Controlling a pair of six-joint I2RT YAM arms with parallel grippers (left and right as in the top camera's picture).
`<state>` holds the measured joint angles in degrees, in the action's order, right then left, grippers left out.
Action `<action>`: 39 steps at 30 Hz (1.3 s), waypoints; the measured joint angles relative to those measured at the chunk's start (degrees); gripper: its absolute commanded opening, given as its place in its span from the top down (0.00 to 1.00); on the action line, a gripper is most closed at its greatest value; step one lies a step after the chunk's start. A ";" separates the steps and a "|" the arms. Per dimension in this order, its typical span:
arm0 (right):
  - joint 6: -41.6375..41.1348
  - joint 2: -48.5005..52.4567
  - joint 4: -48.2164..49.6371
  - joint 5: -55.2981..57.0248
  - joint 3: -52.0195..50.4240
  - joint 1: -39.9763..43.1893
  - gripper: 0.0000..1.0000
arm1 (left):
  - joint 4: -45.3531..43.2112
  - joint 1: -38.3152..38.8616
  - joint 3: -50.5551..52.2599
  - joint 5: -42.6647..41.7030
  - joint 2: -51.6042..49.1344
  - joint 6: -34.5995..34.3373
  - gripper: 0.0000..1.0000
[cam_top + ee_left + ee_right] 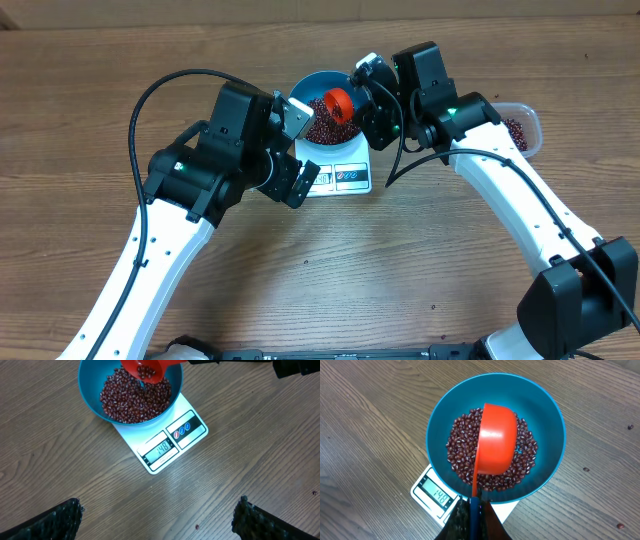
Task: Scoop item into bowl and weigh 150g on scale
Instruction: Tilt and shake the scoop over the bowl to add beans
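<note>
The right gripper [474, 510] is clamped tight on the handle of the orange scoop [496, 440], which is tipped over the beans [462, 455] in the blue bowl [442, 420]. Seen from overhead, the bowl sits on the scale [172, 442], with the display at the bowl's 6 o'clock. The left gripper [157, 520] is spread wide and empty.

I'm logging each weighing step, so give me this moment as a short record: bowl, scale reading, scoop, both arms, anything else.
bowl: blue bowl sits on the scale, holding beans
scale display: appears to read 148
scoop: orange-red scoop tipped over the bowl, a few beans still in it
right gripper: jaws shut on the scoop handle
left gripper: jaws open, empty, above the table beside the scale
other: clear tub with more beans, on the right side
</note>
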<state>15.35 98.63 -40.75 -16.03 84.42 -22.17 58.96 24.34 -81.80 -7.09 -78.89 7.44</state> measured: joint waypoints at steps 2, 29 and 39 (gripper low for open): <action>-0.76 0.00 0.50 0.00 0.00 0.02 0.97 | 0.00 0.00 0.00 0.00 0.00 0.00 0.00; 2.40 0.00 0.15 3.04 0.00 -1.11 0.96 | 0.00 0.00 0.00 0.00 0.02 0.00 0.00; 1.16 0.00 0.22 4.31 0.00 -1.11 0.96 | 0.00 0.00 0.00 0.02 0.00 0.00 0.00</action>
<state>16.51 98.63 -40.53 -11.73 84.42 -23.29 58.96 24.34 -81.80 -7.07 -78.89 7.44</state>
